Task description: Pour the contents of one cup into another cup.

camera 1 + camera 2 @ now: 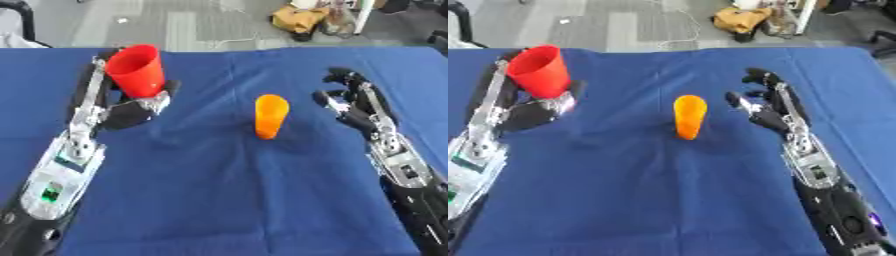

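Here your left hand [131,112] curls its fingers round the red cup [136,70], likely light and crushable, so hold mid-wall, while the orange cup [270,116] stands mid-surface beside your open-fingered right hand [354,107].

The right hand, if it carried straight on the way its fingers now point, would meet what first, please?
Probably nothing: the right hand points up the blue table toward its far edge, and that stretch looks free. The orange cup stands off to its left, outside that line, though depth is uncertain.
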You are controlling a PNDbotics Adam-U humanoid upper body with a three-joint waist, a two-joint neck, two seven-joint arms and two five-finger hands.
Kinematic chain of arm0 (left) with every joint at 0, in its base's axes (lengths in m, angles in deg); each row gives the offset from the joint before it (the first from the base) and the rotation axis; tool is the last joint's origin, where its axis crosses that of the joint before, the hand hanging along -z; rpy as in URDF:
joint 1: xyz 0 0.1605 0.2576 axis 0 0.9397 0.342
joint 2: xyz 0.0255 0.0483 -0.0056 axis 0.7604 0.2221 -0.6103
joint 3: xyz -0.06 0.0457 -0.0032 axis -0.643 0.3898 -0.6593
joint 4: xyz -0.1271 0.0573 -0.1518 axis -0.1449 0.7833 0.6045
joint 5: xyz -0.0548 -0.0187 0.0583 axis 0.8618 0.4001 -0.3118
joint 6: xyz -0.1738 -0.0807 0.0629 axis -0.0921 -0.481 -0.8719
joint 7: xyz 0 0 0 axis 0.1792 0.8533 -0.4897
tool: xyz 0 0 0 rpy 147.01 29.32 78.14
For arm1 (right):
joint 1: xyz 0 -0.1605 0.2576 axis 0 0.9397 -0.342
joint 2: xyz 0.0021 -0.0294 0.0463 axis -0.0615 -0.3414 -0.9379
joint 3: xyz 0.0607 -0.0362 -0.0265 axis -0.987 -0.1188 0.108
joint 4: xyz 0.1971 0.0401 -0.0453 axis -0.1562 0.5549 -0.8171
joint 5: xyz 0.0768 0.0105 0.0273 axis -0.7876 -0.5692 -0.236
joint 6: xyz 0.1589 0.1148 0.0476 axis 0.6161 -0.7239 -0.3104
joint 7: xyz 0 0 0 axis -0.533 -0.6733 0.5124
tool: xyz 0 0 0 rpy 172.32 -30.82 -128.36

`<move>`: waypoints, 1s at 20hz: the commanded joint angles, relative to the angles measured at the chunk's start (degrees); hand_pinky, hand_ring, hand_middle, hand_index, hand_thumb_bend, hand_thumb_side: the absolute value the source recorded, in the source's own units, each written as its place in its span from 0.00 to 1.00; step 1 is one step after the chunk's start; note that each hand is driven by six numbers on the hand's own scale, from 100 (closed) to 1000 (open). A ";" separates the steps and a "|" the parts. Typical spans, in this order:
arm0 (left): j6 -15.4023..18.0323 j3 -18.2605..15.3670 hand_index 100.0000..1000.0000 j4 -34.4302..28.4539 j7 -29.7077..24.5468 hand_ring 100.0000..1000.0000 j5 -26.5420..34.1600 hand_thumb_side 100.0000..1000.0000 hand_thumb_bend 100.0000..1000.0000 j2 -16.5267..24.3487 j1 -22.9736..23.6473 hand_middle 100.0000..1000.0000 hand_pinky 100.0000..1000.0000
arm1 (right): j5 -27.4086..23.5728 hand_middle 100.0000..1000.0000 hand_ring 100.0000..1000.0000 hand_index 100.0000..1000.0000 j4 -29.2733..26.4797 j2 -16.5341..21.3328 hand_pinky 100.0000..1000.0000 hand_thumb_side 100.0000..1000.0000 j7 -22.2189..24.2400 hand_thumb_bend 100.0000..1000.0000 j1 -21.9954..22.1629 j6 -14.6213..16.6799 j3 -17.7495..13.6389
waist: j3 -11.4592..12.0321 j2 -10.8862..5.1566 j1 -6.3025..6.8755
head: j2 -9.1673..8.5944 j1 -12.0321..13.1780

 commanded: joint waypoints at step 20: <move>-0.18 0.89 0.55 -1.55 -1.97 0.19 0.92 0.12 0.32 -1.32 0.06 0.20 0.00 | 13.66 0.64 0.88 0.84 6.81 -3.04 0.71 0.30 0.75 0.74 -4.53 4.34 3.06 | 1.04 -1.07 0.61 | 0.15 -1.13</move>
